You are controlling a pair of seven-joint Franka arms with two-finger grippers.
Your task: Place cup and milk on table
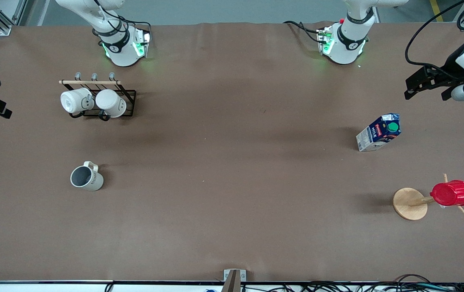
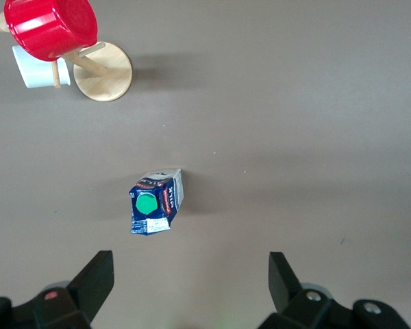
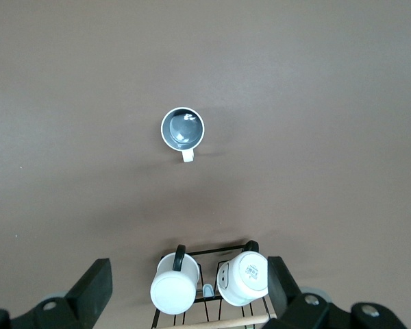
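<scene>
Toward the right arm's end of the worktop: a black wire rack (image 1: 124, 103) with a wooden rail (image 1: 89, 82) across the top and three little hooks poking up above it. Two white mugs (image 1: 76, 101) hanging on it side by side, tipped over sideways, handles dark-looking at the bottom. Toward the left arm's end: a wooden mug tree, round pale base (image 1: 409, 203) flat on the worktop, thin pegs sticking out. Red smooth cup (image 1: 452, 193) stuck upside down on it. Something small and white (image 2: 38, 68) tucked under the red cup in the left wrist view, can't tell what. Bundle of cables (image 1: 378, 286) along the worktop edge closest to the front camera.
</scene>
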